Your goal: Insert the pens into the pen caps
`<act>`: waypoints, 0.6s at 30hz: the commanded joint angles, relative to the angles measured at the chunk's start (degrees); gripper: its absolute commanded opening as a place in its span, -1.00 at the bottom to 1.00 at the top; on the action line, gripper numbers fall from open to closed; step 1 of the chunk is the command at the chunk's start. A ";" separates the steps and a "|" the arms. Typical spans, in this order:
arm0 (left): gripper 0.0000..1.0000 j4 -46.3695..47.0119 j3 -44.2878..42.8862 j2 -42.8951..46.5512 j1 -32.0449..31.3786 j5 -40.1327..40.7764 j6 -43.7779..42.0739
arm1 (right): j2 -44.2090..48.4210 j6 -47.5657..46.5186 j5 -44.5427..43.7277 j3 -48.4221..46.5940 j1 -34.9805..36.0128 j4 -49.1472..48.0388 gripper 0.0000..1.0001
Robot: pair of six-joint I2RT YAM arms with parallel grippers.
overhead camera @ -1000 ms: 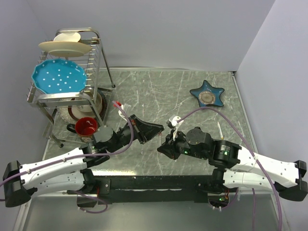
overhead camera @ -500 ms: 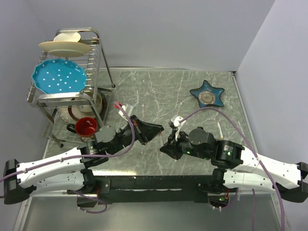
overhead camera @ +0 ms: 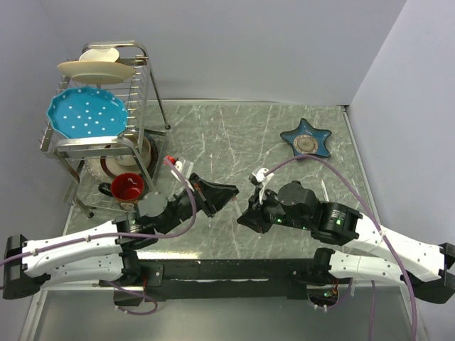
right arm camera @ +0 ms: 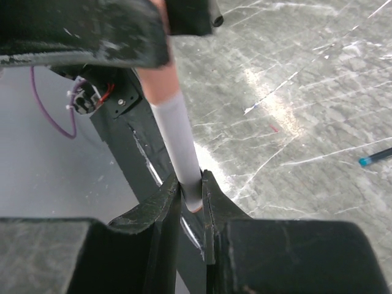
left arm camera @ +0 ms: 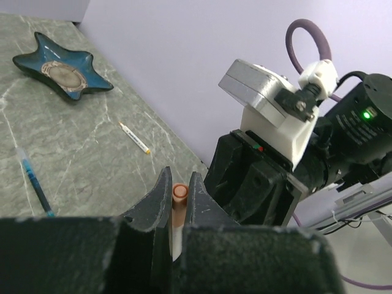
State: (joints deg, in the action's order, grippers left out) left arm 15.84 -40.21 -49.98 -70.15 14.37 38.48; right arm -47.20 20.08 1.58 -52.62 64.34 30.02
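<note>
Left gripper reaches in high from the near left, fingers pointing right. Right gripper reaches in from the near right, fingers pointing left. The two are nose to nose above the middle of the table, almost touching.

Left fingers are pinched nearly together on the orange cap. It's a short salmon-orange plastic tube, and its round ringed end pokes out just past the fingertips.

Right fingers are clamped narrowly on the white-barrelled pen, near the lower end of its smooth, round, matte barrel. The right wrist view shows the white barrel running in one straight line into the orange section under the left gripper. Can't tell how deep it's seated, because the left finger hides the far end.

Loose on the table:
- A blue pen with a clear-looking barrel, lying flat.
- A yellow-tipped pen, white, thin, lying flat nearer the wall and well apart from the blue one.

The tabletop is grey-green, marble-veined and slightly glossy. A glazed blue star-shaped dish sits at far right. A wire dish rack at far left holds plates, with a red mug at its foot.
</note>
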 commanded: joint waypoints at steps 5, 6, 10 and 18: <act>-0.98 -14.27 7.69 -3.11 -4.29 -18.05 -1.30 | 2.47 6.56 -2.03 -6.36 -9.23 -32.30 -1.00; -0.98 -13.21 7.86 -3.37 -4.38 -18.76 -1.04 | 2.38 6.64 -2.20 -6.01 -9.23 -32.83 -1.00; -0.98 -7.67 9.26 -4.08 -4.38 -21.40 2.47 | 2.90 5.77 -2.73 -3.90 -9.23 -35.81 -1.00; -0.98 -14.23 10.59 -2.32 -3.41 -27.20 6.78 | 6.86 0.15 1.48 3.14 -11.68 -47.16 -1.00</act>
State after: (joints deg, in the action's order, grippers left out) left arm 27.24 -34.46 -50.54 -69.87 10.35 39.53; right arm -44.42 21.58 14.26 -47.03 58.63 23.27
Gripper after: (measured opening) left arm 0.067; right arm 0.223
